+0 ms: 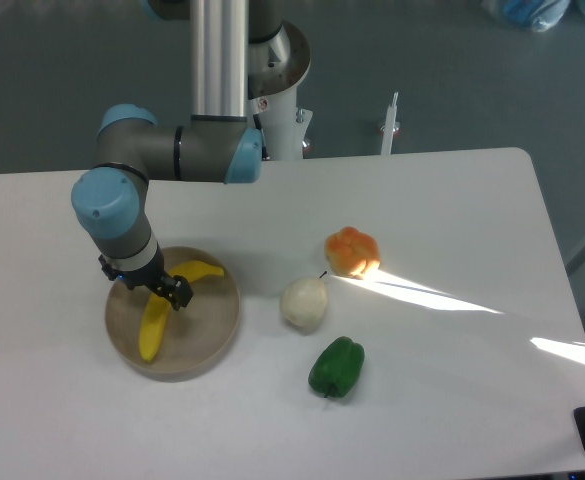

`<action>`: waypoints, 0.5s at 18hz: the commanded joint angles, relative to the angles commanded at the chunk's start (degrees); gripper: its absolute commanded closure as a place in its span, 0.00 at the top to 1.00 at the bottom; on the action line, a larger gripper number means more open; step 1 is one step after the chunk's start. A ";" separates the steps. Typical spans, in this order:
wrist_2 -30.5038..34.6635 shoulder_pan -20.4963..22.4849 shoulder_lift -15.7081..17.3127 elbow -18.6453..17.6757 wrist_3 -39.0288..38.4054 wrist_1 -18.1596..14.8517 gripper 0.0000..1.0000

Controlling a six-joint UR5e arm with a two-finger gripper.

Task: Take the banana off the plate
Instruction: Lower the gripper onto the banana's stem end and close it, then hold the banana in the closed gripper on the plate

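Worktop [452, 200]: white, flat, bearing all items listed. Plate [212, 335]: round, tan, low-rimmed, taken as the landmark for this entry. Banana [162, 312]: bright yellow, curved, unpeeled, lying on the plate, one end reaching toward the plate's far right rim, the other toward its near left. Pincer [150, 286]: dark, pointing down over the plate's far left part, right at the banana's bend and covering part of it; degree of opening not discernible, nor any firm hold on the fruit. Arm [112, 215]: grey tubes with light-blue joint caps, rising behind the plate to a vertical column beyond the worktop's far edge. Pear [304, 302]: pale whitish, on the worktop to the right of the plate, near but apart from it. Green pepper [336, 368]: right of the plate and nearer the viewer than the pear. Orange fruit [353, 251]: right of the plate, beyond the pear, catching a bright streak of light.
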 joint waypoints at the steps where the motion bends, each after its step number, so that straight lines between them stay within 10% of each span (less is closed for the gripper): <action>1: 0.00 0.00 -0.35 0.09 0.09 0.09 0.51; 9: -0.09 0.35 0.17 0.17 0.79 0.18 0.36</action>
